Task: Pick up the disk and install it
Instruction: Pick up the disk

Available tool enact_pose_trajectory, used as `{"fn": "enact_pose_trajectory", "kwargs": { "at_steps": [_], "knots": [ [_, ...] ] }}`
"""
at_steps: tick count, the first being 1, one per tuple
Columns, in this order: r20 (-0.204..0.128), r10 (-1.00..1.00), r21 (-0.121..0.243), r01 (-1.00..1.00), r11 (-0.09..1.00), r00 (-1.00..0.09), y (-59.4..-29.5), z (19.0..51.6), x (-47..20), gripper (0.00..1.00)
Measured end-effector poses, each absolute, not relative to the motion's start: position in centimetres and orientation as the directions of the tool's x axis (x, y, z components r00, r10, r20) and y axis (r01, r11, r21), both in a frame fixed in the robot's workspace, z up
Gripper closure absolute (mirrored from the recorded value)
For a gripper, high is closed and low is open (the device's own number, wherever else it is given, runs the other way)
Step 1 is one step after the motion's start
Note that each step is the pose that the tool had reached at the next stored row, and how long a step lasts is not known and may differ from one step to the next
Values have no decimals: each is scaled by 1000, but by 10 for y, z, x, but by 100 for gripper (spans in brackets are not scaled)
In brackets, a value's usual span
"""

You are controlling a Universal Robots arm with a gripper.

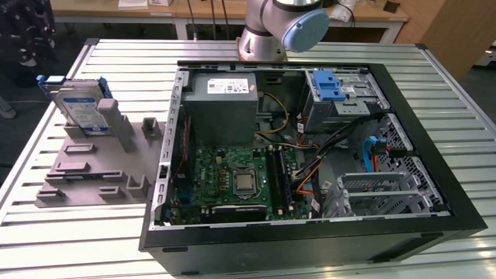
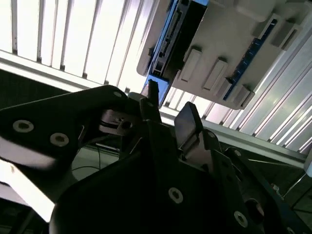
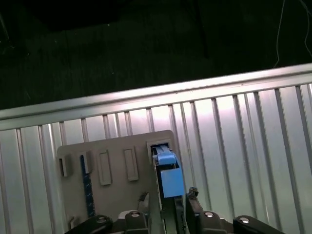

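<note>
End effector [image 3: 168, 193]: two dark fingers partly open, nothing gripped; hangs above the disk, clear of it.
Disk [image 1: 81, 107]: upright on its short edge in a slot of the grey holder [image 1: 93, 168], on the exterior view's left, beside the computer case [image 1: 310, 235], not touching it.
Exterior view: blue-and-white label on the disk's face, blue frame round its edges; case open on top, showing green board, grey metal box with white sticker, drive cages, loose cables; arm [image 1: 279, 26] rising behind the case.
First wrist view: straight down on the disk's top edge [image 3: 168, 175], blue frame in line with the gap between the fingers; holder [image 3: 112, 151] with small raised blocks beside the disk.
Second wrist view: end effector [image 2: 169, 97] from close in, fingers apart, gap bare; disk's dark edge with blue rim [image 2: 165, 46] and holder [image 2: 234, 44] beyond the fingertips.
Surface: table [image 1: 78, 232] of pale ribbed metal slats, carrying holder and case.
Room: dark carpet floor past the table edge in the first wrist view; wooden desks behind the arm in the exterior view.
</note>
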State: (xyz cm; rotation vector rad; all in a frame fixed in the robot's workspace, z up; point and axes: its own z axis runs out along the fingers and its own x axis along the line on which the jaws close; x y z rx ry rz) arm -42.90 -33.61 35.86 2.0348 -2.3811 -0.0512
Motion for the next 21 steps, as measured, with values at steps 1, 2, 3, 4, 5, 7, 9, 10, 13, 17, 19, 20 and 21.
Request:
{"fn": "enact_pose_trajectory", "kwargs": {
  "at_steps": [1,2,3,4,5,7,9,10,13,17,19,20,21],
  "knots": [
    [-14,-990,31,-989,142,-142,-336,358,-429,53],
    [-14,-992,31,-991,128,-129,-336,356,-429,53],
    [-14,-993,31,-993,118,-119,-336,355,-429,48],
    [-14,-994,31,-993,111,-112,-336,353,-429,48],
    [-14,-994,30,-994,108,-109,-336,352,-430,42],
    [-15,-994,28,-994,106,-106,-336,349,-431,42],
    [-15,-994,26,-994,105,-106,-336,345,-433,42],
    [-15,-994,25,-994,105,-106,-336,343,-434,42],
    [-15,-994,24,-994,105,-106,-336,341,-435,42],
    [-15,-994,24,-994,105,-106,-336,340,-435,42],
    [-16,-994,23,-994,105,-106,-336,339,-435,42],
    [-16,-994,23,-994,105,-106,-336,338,-435,42],
    [-16,-994,22,-994,105,-106,-336,336,-435,42]
  ]
}}
